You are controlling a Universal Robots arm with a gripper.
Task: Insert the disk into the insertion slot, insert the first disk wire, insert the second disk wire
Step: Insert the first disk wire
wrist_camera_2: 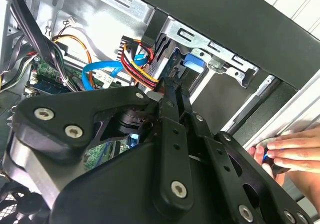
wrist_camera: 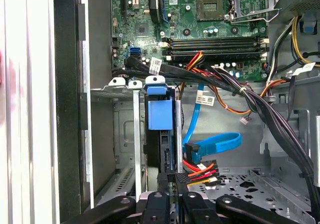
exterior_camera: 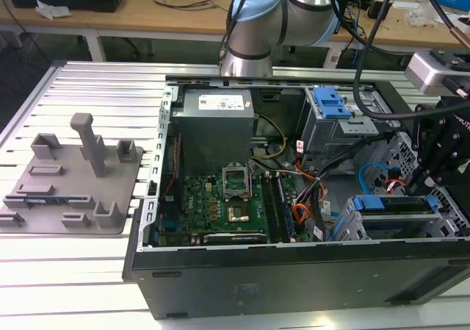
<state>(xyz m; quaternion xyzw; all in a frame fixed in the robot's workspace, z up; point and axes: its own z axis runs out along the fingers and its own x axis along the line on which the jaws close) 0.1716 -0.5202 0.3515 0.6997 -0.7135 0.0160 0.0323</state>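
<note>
The gripper point(wrist_camera: 173, 183) has its fingers pinched narrow on the black plug of the disk wire point(wrist_camera: 200, 170), right up against the end of the disk point(wrist_camera: 160, 114), which already sits down inside the insertion slot point(wrist_camera: 136, 134).

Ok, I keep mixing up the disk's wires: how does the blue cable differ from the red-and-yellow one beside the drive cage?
The blue cable is one flat band bent into a wide loop; the red-and-yellow cable is a bundle of thin separate wires. The blue cable's end lies a little off the pincer; the red-and-yellow cable ends in a black plug right at the pincer. Both end close beside the disk.
</note>
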